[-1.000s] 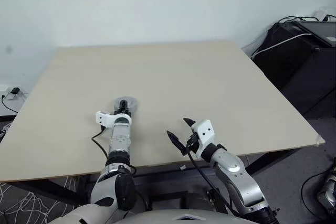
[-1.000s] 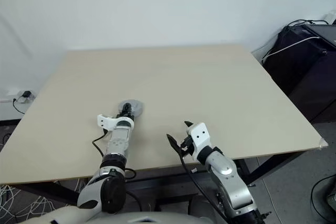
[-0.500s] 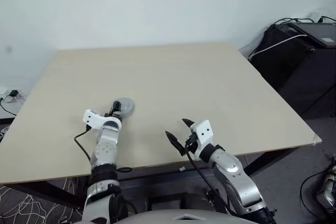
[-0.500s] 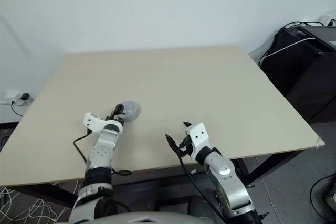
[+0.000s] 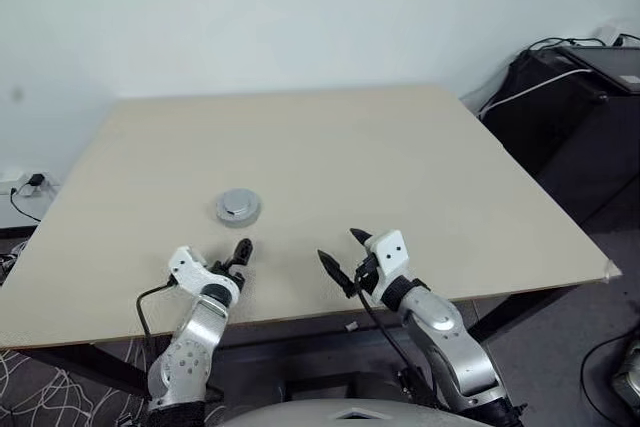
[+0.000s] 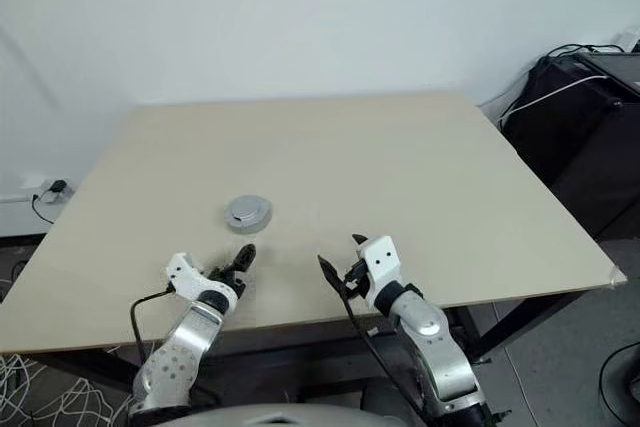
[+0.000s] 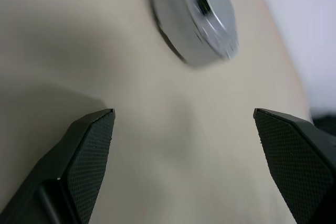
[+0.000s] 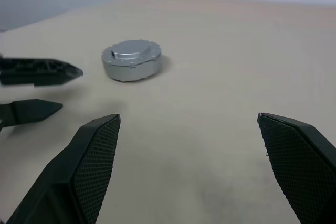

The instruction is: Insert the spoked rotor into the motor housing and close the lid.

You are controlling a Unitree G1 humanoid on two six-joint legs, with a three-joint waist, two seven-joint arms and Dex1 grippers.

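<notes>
Sitting lidded, motor housing [image 5: 238, 206] beyond both tools (empty-fingered).

tables: 1 [image 5: 420, 177] | closed silver motor housing: 1 [image 5: 238, 206] | black two-finger grippers: 2, left [image 5: 238, 255] + right [image 5: 343, 253] | dark cases off to the right: 1 [image 5: 570, 107]

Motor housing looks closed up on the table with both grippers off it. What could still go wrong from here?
1. The motor housing sits free on the table; a stray sweep of the open left gripper nearby could knock it.
2. Whether its lid is fully seated can't be judged.
3. The open right gripper hangs near the table's front edge.
</notes>
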